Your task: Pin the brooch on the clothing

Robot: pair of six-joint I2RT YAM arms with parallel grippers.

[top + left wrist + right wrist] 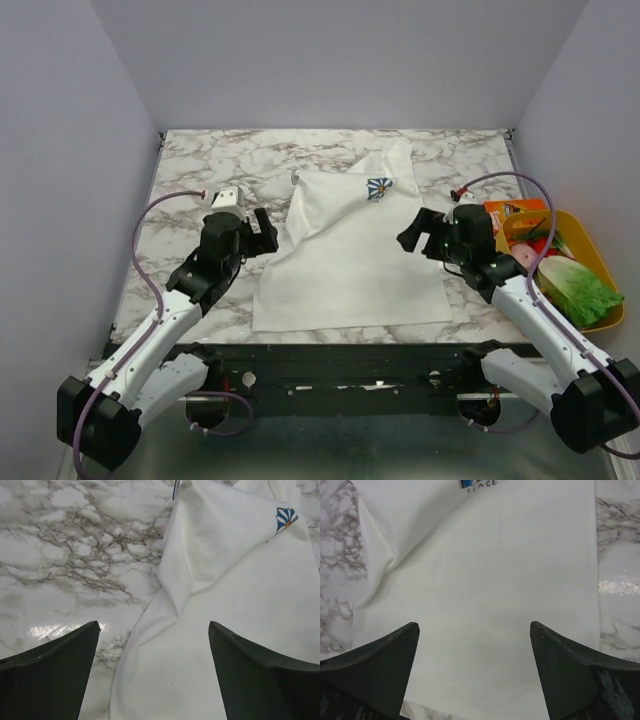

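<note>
Our left gripper (268,232) and right gripper (412,230) flank the clothing (345,260), jaws apart, probably to steady it. We cannot make out the brooch.

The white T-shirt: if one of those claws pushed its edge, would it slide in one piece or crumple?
Probably crumple: the T-shirt already lies in soft folds, so it looks floppy. It seems thin and lies flat, so it is likely light to lift. The glossy marble table may let it slip a little.

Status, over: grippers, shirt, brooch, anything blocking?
Left gripper open, empty, at shirt edge. Right gripper open, empty, over it. Brooch not made out. Basket off right, not blocking.
</note>
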